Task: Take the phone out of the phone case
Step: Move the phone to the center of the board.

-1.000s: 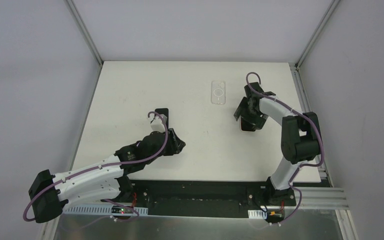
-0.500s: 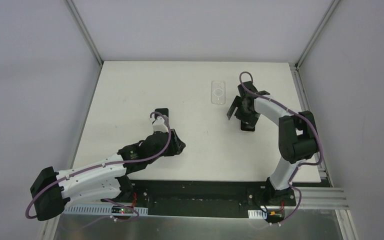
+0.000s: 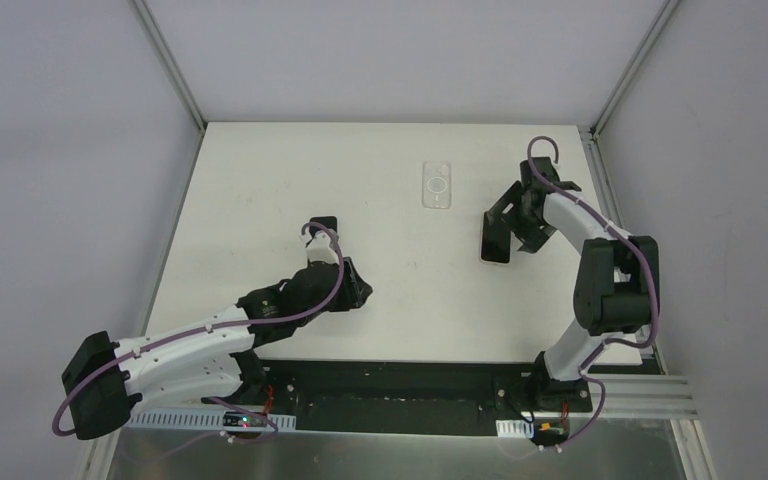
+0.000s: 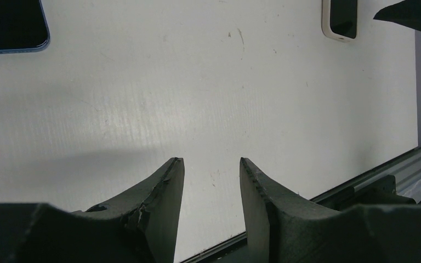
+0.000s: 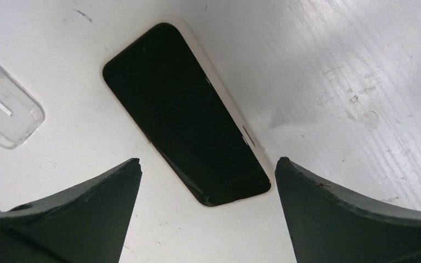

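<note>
My right claw (image 5: 208, 160) stands wide apart and holds nothing. Between its fingers in the right wrist view, a dark phone (image 5: 186, 137) with a pale rim lies flat on the white desk (image 5: 334, 66), in the middle of the frame. The clear phone case (image 5: 3, 112) lies near the phone, at the left edge, not touching it. My left claw (image 4: 209, 163) is partly apart, with only bare desk between its fingers. A second dark phone (image 4: 8, 24) with a blue edge lies in the upper left corner of the left wrist view.

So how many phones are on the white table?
2. One black, cream-edged phone lies below the right gripper, near the clear plastic case; one black, blue-edged phone lies near the left gripper.
</note>
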